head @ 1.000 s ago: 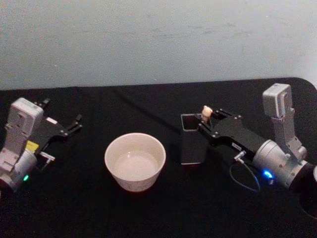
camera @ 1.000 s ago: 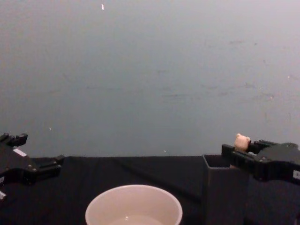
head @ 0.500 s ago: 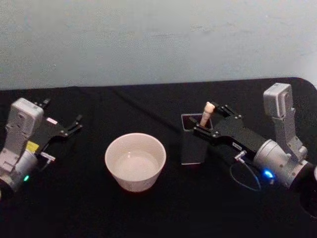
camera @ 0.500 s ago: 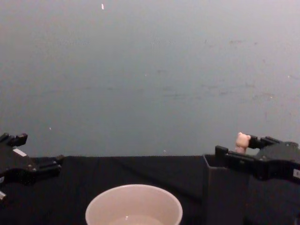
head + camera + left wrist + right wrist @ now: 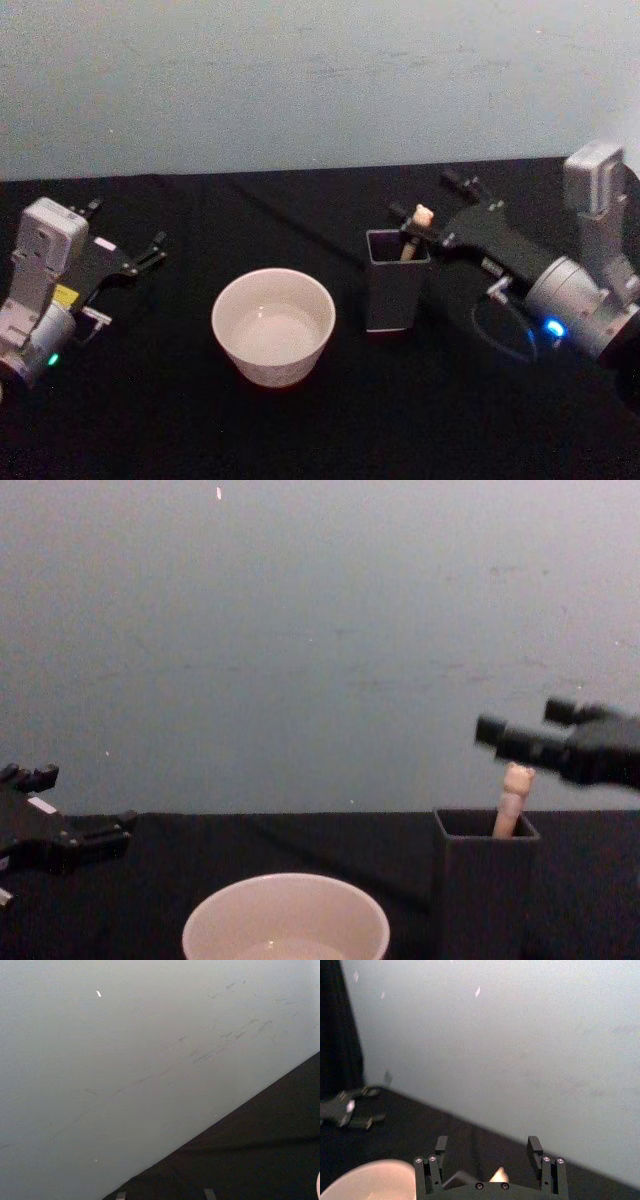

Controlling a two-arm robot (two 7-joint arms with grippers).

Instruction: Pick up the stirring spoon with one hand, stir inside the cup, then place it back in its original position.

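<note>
stirring spoon (image 5: pixel 412 240) looks light, stiff and slim; take its beige handle above the holder (image 5: pixel 396 280) rim. your right gripper (image 5: pixel 433 208) is spread, released; left gripper (image 5: pixel 140 253) spread, idle near the table's left edge.

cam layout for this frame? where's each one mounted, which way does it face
Head: high, looking down at cup, holder, spoon; left end effector and right end effector show.
Chest: low, looking across table; holder, right end effector.
Left wrist: faces wall and tablecloth.
Right wrist: faces wall; own fingers open, cup rim.
Head and chest share cup, holder, spoon.
</note>
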